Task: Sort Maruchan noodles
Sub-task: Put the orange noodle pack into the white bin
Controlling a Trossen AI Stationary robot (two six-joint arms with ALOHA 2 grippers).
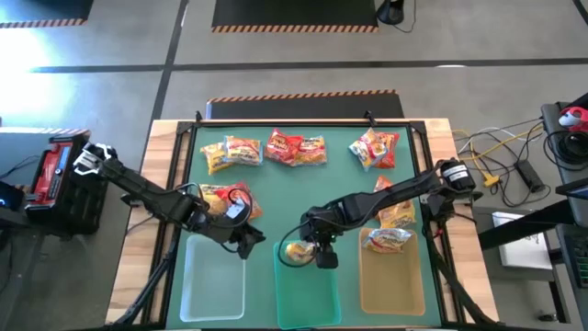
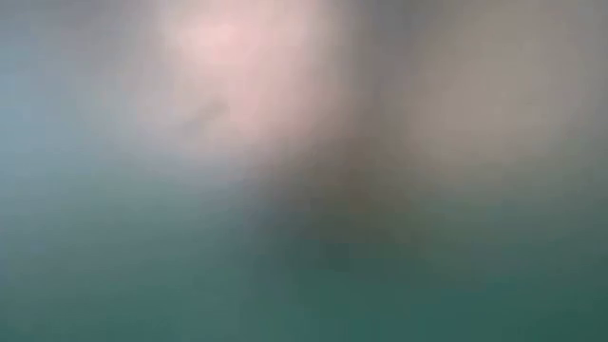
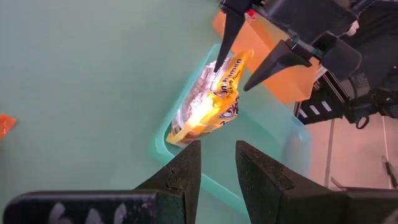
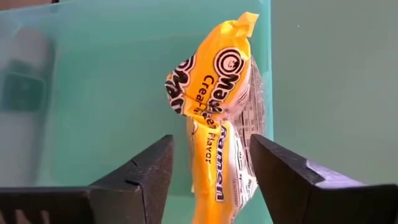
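A yellow noodle packet (image 4: 217,124) stands on edge in the teal tray (image 1: 308,299), tilted, its lower end (image 3: 186,130) on the tray floor. My right gripper (image 4: 211,168) is open above it, one finger on each side of the packet's upper end (image 3: 239,59). My left gripper (image 1: 246,244) hangs over the far end of the clear tray (image 1: 213,290); its fingers (image 3: 186,168) stand a little apart with nothing between them. More packets (image 1: 296,147) lie along the far side of the green mat, one (image 1: 225,198) by my left arm. My right gripper comes at the yellow packet from above, slanting down, with its fingers astride the packet's upper end. A gap shows on the left side only in the right wrist view. One fingertip (image 3: 219,62) lies at the packet's edge, and I cannot tell whether it touches.
An amber tray (image 1: 390,294) at the near right holds a packet (image 1: 388,239), and another packet (image 1: 395,213) lies at its far end. The three trays stand side by side along the near edge. The low view is a blur.
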